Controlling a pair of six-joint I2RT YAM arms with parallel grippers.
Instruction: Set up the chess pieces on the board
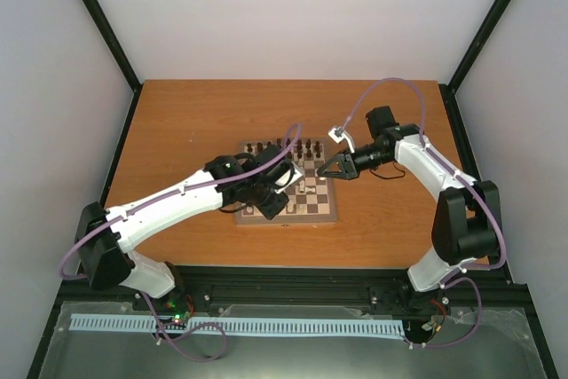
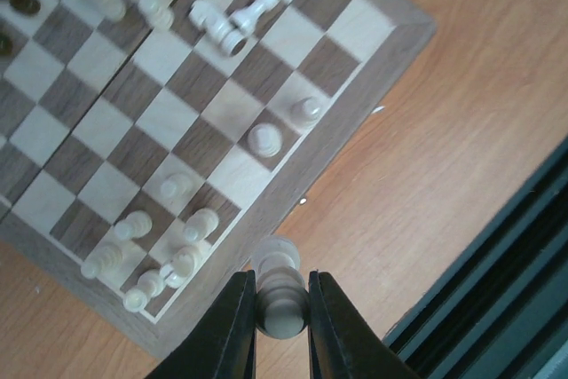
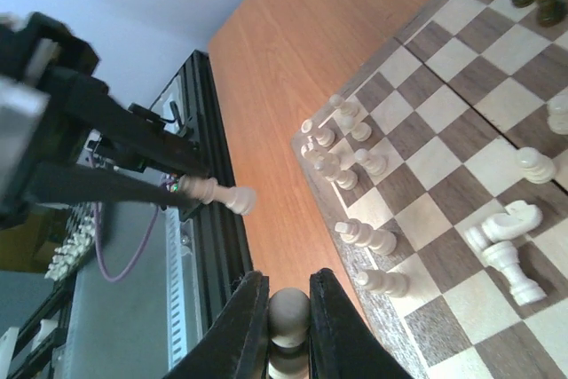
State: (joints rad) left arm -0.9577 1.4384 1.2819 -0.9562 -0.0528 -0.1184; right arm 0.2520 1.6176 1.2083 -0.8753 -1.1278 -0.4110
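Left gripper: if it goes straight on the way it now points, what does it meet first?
Probably the brown border of the board, at its outer edge; the cream piece the left gripper holds would touch first. Depth is unclear: it might be the table beside.

Two white-shelled limbs on show: the left arm [image 1: 169, 197] and the right arm [image 1: 435, 166], each broken up by chunky black joint housings [image 1: 466, 219]. Thin purple cables [image 1: 390, 82] loop loosely along both. Up close, the left claw [image 2: 282, 295] has two flat, matte black fingers [image 2: 235, 326], and the right claw [image 3: 288, 299] looks just the same.
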